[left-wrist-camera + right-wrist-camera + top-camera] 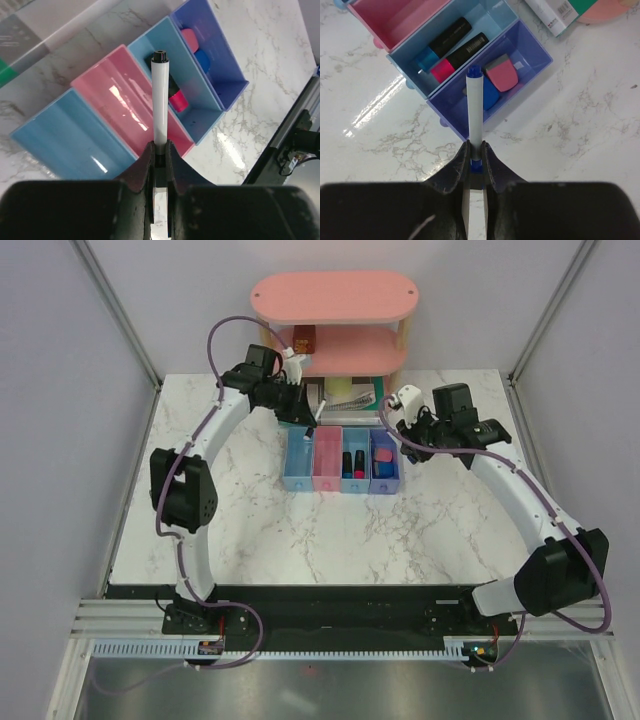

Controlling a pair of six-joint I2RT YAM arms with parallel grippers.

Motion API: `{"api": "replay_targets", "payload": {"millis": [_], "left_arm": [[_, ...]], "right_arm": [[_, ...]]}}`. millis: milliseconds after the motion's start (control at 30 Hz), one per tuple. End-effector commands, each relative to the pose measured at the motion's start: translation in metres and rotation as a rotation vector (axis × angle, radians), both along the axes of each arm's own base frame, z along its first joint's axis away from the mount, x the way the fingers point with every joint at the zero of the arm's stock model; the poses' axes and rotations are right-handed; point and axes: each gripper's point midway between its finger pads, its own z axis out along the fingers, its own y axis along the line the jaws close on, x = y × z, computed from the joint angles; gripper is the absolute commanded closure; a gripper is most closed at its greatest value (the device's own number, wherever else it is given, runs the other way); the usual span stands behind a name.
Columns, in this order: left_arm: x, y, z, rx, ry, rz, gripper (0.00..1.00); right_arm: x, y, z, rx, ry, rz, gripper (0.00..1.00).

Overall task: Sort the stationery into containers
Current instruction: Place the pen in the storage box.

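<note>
Jaws of the left gripper (160,149) are pinched on the lower end of a white pen with a black cap (160,95), seen over the wall shared by the pink tray (110,95) and the second light blue tray (200,120). Jaws of the right gripper (475,151) are likewise pressed onto a white pen with a blue cap (474,107), its capped end over the purple-blue tray (531,54). Pink highlighter (459,56) and black-and-blue highlighter (444,42) lie side by side in the second light blue tray; pink eraser (500,74) and blue eraser lie in the purple-blue tray. First light blue tray (60,145) closes the row's left end. The row stands on the marble table (300,530), in front of green books (360,398) and the pink oval shelf (335,295), whose lower level carries a brown box (303,338).
</note>
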Motion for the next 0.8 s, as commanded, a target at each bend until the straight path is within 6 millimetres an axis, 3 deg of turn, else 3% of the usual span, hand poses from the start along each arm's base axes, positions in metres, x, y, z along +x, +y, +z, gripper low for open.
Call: {"api": "replay_targets", "payload": {"millis": [0,233,433,600,767], "left_arm": [[0.003,-0.044,0.012,-0.119,0.009,-0.047,0.98],[0.011,-0.059,-0.044,-0.053,0.078,-0.006,0.98],[0.007,-0.044,-0.094,0.055,0.12,0.058,0.98],[0.002,-0.032,-0.111,0.116,0.121,0.082,0.96],[-0.001,-0.031,-0.113,0.122,0.12,0.071,0.67]], "right_arm": [[0.009,0.023,0.009,0.166,0.041,0.009,0.83],[0.017,0.035,0.037,0.238,0.014,0.036,0.83],[0.022,0.045,0.053,0.293,0.004,0.059,0.82],[0.032,0.055,0.063,0.345,-0.001,0.068,0.82],[0.043,0.07,0.067,0.416,0.017,0.079,0.82]]}}
